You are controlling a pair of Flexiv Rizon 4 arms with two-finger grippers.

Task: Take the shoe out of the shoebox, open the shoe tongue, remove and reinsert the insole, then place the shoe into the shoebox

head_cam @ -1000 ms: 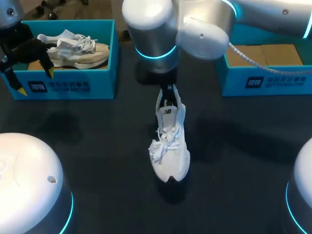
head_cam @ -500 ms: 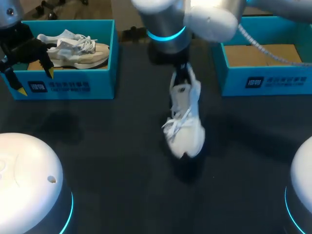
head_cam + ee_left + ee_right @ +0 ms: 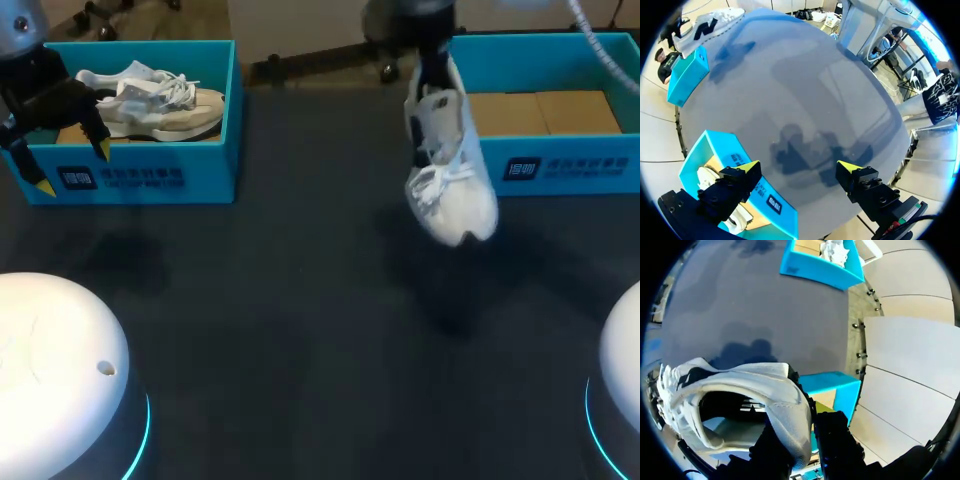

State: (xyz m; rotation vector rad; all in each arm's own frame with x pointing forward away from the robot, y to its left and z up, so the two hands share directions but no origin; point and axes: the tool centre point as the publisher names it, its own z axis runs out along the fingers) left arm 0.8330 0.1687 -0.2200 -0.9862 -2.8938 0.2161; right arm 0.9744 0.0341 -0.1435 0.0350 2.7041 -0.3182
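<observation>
1. One white shoe [image 3: 450, 185] hangs in the air, toe down, just in front of the right shoebox [image 3: 560, 168], by its left corner.
2. Up at the shoe's heel, the right claw [image 3: 432, 70] is clamped on it, above that same corner.
3. Well off to the left of the right shoebox, the left claw [image 3: 72, 168] hangs with its fingers wide apart.
4. Another blue box [image 3: 150, 180] sits close by the left claw, also well apart from the right shoebox, with a tan shoe [image 3: 150, 100] lying inside.

Dark matte table [image 3: 250, 300], faint shadows across it
</observation>
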